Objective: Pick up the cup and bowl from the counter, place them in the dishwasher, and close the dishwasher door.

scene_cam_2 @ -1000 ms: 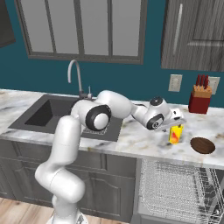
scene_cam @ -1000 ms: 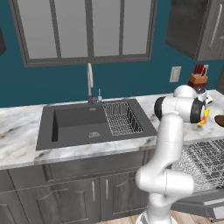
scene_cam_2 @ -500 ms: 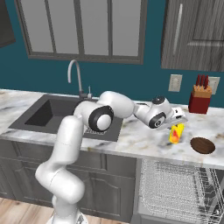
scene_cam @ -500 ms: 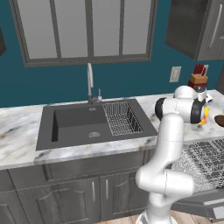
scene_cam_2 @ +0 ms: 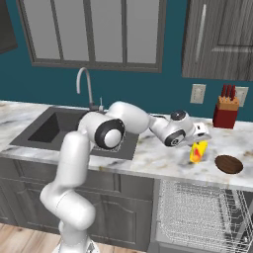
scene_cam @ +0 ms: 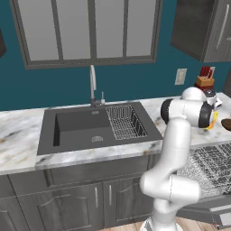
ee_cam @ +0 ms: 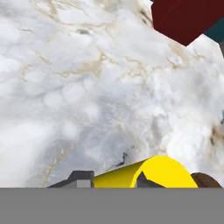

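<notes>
The yellow cup with its red band stands on the counter, right of the sink. My gripper reaches down onto it from the left. In the hand view the cup sits between my two fingertips, and the gripper is shut on it. A sliver of the cup shows past my arm in the left base view. The dark brown bowl lies just right of the cup. The dishwasher rack is pulled out below the counter, over the lowered dishwasher door.
A red knife block stands against the wall behind the bowl and appears at the top right of the hand view as the block. The dark sink with its wire basket and faucet lies to the left.
The fingers have closed from wide open onto the cup. The cup leans a little and has hardly shifted; the arm and bowl stay put.
</notes>
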Robot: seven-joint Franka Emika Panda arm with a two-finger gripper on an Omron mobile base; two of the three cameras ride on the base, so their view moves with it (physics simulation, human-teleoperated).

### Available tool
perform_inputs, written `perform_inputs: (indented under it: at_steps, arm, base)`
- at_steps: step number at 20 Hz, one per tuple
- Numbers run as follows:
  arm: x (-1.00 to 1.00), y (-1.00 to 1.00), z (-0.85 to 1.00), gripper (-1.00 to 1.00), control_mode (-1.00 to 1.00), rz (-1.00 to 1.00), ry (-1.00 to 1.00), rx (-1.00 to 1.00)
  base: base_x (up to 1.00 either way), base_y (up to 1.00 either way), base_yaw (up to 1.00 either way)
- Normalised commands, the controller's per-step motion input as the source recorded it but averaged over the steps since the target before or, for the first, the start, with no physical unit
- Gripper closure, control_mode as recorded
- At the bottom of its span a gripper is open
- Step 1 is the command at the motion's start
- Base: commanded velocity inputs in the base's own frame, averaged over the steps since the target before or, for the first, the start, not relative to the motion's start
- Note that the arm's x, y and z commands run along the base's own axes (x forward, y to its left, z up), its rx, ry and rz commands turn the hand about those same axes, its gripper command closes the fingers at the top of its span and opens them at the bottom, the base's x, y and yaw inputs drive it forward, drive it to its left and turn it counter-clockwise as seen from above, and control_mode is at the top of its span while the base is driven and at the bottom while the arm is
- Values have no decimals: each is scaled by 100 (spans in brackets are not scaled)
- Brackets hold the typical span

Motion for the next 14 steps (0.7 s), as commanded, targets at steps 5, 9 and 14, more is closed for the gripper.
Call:
perform_inputs:
  at_steps: [5, 9, 14]
  arm:
    - [-58, 21, -5, 100, -100, 0, -17, -5]
    - [-52, 0, 21, 100, -100, 0, -20, -6]
    - [-64, 0, 42, 100, -100, 0, -21, -1]
  base:
    - [0, 0, 0]
    - [0, 0, 0]
    - [0, 0, 0]
